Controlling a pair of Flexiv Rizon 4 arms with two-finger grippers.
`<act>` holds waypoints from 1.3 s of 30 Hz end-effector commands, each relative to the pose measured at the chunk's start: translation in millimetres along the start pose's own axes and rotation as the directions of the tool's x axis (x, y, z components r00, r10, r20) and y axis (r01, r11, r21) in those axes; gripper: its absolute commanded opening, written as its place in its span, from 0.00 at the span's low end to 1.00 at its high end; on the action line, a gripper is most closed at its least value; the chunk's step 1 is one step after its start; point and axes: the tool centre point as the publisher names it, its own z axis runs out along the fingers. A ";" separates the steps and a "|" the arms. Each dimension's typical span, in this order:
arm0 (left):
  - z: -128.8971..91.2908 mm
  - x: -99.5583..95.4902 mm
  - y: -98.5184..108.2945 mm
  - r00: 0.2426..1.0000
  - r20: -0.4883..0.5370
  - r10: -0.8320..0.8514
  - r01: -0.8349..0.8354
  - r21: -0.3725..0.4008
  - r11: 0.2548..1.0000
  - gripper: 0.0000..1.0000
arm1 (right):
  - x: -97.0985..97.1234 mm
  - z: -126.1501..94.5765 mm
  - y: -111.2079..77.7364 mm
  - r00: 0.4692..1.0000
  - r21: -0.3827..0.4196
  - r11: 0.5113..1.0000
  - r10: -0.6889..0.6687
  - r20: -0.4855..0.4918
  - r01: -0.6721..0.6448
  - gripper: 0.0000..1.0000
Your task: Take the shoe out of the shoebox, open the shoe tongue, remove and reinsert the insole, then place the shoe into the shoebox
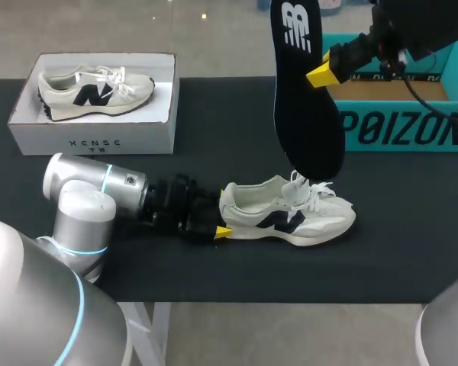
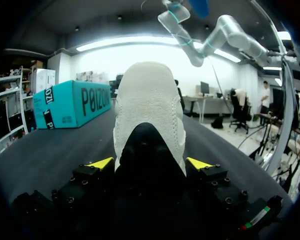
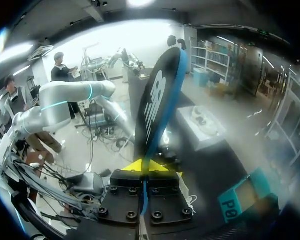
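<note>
A cream sneaker with a dark logo lies on its sole at the middle of the black table, toe to the right. My left gripper has its fingers against both sides of the heel. From the left wrist the heel fills the gap between the yellow tips of the left gripper. High above the sneaker, my right gripper is shut on one edge of the black insole, which hangs on end with its lower tip near the laces. In the right wrist view the insole rises from the closed tips of the right gripper.
A white shoebox at the back left holds a second cream sneaker. An open teal box stands at the back right, under my right arm, and also shows ahead of the left gripper, beside the shoe.
</note>
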 end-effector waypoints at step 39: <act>-50.5 2.0 9.6 0.999 0.002 0.037 -0.033 -0.357 0.934 1.00 | -1.4 1.5 1.9 1.000 0.004 1.000 0.002 -0.001 -0.002 0.00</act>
